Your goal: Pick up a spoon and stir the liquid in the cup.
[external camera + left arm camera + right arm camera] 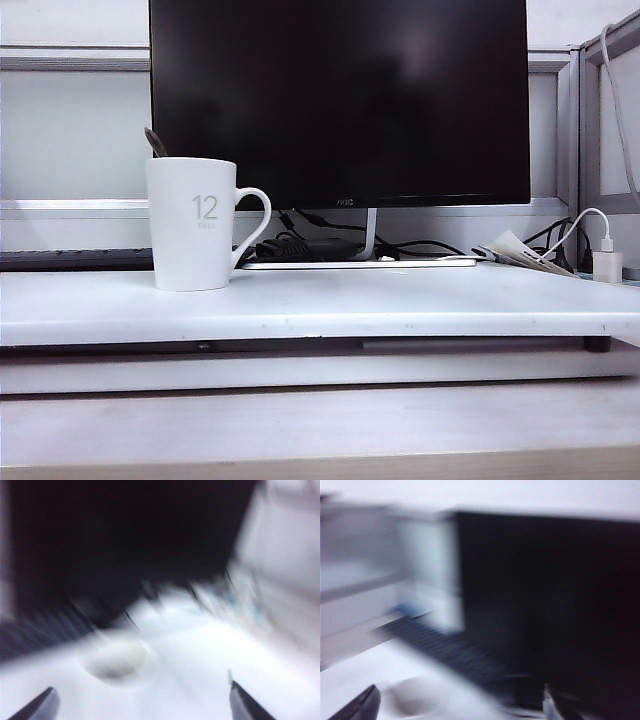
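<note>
One spoon (155,142) shows only as a slim dark handle end slanting up out of the single cup (192,224); its bowl is hidden inside. The cup, white with a grey "12" and its loop handle turned to the right in the exterior view, stands upright on the left part of the white desk (400,305). Behind it stands one black monitor (340,100), with a dark keyboard (75,259) at the left, and cables and a white charger (607,266) at the right.

No arm appears in the exterior view. Both wrist views are heavily blurred. In the left wrist view the left end effector (142,705) has its two dark fingertips spread wide with nothing between them, above the pale round mouth of the cup (117,662). The right end effector (460,705) is likewise wide open and empty, with the cup (415,697) a faint round blur near one fingertip.
</note>
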